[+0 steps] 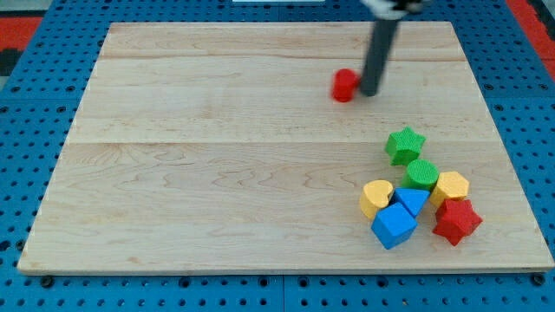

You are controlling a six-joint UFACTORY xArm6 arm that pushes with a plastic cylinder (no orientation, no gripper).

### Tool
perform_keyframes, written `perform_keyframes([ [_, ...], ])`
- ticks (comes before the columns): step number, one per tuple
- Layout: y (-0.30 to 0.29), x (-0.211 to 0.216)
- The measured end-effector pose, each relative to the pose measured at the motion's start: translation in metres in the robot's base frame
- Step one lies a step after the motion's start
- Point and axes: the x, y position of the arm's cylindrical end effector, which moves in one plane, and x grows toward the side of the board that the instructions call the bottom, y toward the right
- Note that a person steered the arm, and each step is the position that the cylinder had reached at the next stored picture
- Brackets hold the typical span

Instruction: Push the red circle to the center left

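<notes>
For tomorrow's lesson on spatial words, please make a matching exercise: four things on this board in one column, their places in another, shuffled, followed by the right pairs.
Column 1
1. red circle
2. green star
3. yellow heart
4. red star

Column 2
A. right end of the cluster, toward the view's bottom
B. just left of my tip
C. top of the cluster
D. left edge of the cluster

Pairs: 1-B, 2-C, 3-D, 4-A

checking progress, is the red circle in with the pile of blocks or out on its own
Out on its own: the red circle sits apart near the view's top, my tip beside its right; the pile lies at lower right.
</notes>
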Motion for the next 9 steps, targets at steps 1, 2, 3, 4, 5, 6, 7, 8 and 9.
perform_keyframes([
  [1,-0.089,-0.010],
  [2,-0.040,-0.024],
  [3,-0.007,-0.040],
  [4,-0.093,-0.050],
  [5,-0.197,-0.037],
  [6,-0.259,-0.018],
  [7,-0.268,-0.030],
  [8,-0.315,-0.045],
  [9,-0.315,-0.021],
])
